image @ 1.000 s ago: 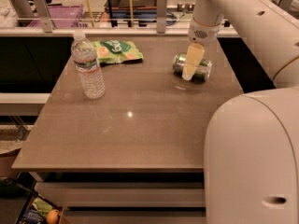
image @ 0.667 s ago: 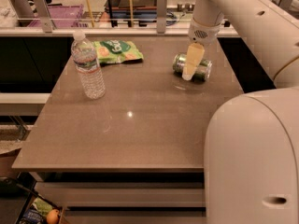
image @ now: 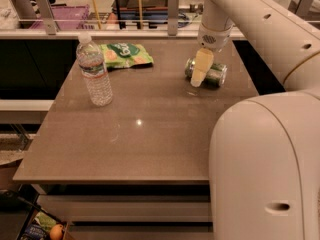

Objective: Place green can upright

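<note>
The green can [image: 214, 74] lies on its side on the brown table [image: 150, 134], at the far right. It is shiny light green with silver ends. My gripper [image: 198, 79] hangs down from the white arm right at the can's left half, its pale yellow tip in front of the can and reaching the tabletop. The gripper covers the can's middle.
A clear plastic water bottle [image: 94, 70] stands upright at the far left. A flat green snack bag [image: 126, 54] lies behind it near the back edge. A rail with posts [image: 172, 6] runs behind the table. My white arm and body [image: 265, 169] fill the right foreground.
</note>
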Controlling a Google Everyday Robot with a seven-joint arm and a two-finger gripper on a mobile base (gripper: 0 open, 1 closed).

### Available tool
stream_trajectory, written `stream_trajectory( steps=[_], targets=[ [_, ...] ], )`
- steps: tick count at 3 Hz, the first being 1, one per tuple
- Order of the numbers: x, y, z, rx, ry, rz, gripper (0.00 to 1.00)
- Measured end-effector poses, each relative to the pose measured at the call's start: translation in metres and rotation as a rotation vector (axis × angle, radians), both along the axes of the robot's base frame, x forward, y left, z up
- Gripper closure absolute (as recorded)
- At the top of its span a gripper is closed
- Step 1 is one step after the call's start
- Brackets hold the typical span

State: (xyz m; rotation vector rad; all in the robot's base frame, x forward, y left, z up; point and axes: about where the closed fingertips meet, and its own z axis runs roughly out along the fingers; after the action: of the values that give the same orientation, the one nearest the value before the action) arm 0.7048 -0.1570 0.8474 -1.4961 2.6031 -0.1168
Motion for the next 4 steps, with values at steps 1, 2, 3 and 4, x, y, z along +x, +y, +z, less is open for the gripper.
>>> stream_trajectory(
  steps=[1,2,3,4],
  targets=[
    [0.000,-0.001,-0.005,-0.009,0.001,-0.042,0.15],
    [-0.003,0.000,-0.015,0.002,0.010,-0.058,0.39],
    [0.000,0.001,-0.018,0.003,0.004,-0.055,0.61],
    [0.003,0.002,-0.021,0.005,0.000,-0.054,0.85]
  ],
)
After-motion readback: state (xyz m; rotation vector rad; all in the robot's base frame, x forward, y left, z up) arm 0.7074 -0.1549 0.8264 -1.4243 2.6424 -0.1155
